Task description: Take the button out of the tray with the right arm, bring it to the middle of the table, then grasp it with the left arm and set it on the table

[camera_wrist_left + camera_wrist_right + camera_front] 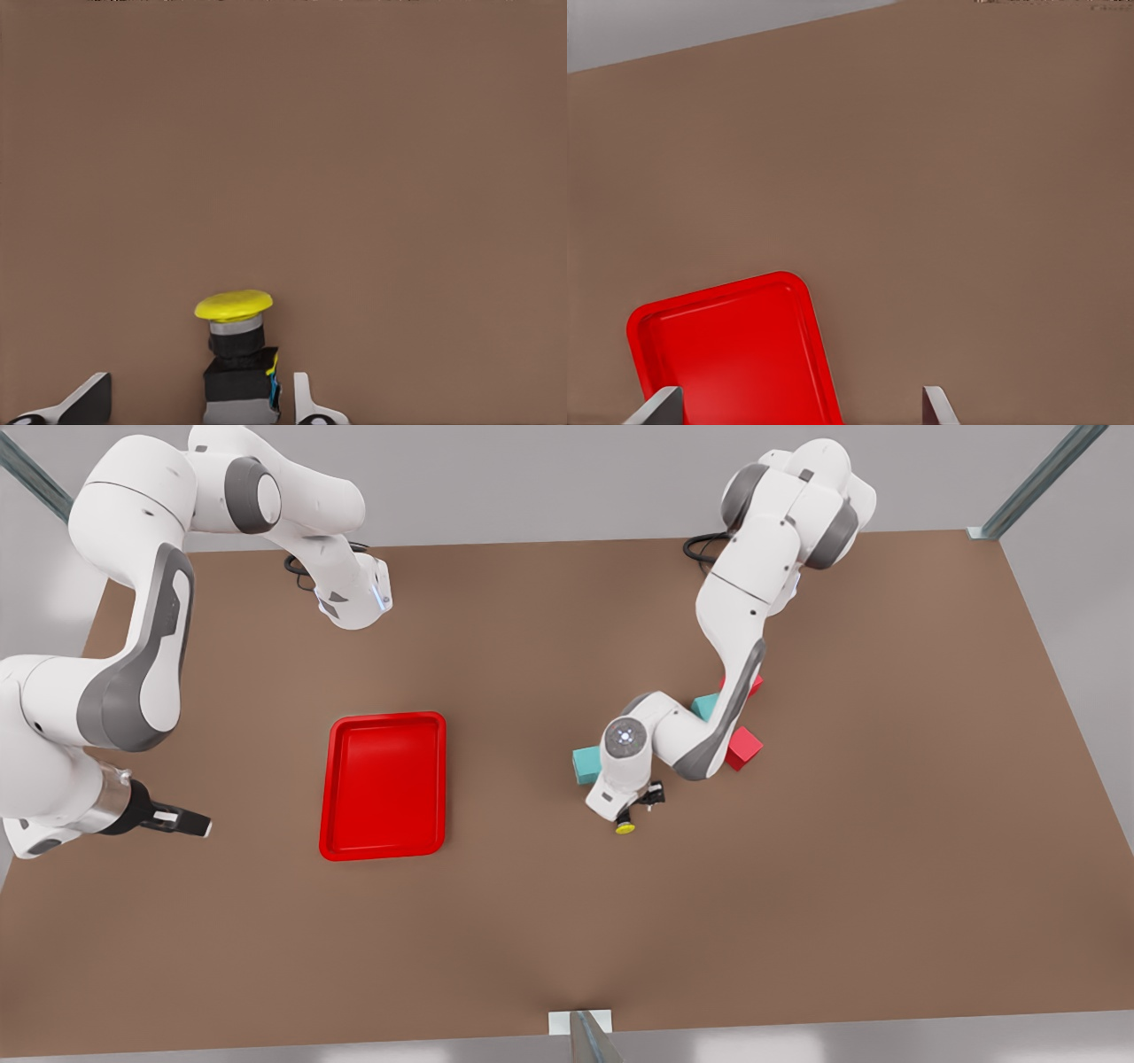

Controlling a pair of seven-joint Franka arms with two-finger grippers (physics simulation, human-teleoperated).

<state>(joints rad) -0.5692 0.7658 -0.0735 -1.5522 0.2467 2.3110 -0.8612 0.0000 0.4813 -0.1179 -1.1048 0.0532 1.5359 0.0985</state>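
Reaching down over the middle of the brown table, the left gripper holds the button in the front view, its white arm folded low in front of two teal cubes and two red cubes that lie on the front view's right half. The button's yellow cap pokes out just below the black fingers, well clear of the red tray, which lies flat with nothing in it toward the front view's left. Farther left, near the table's edge, the right gripper points sideways toward the tray and waits apart from it; whether its jaws are spread cannot be told from this angle.

Seen from the left wrist view, the button stands between the left gripper's fingertips, dark body nearest the camera and round yellow cap pointing away toward the tabletop. One fingertip lies right against the body's side while the other seems to stand off, but the jaws are partly closed and hold it.

From the right wrist view, the right gripper's fingertips stand wide apart with nothing between them, and two rounded corners of the tray lie on the table beyond them.
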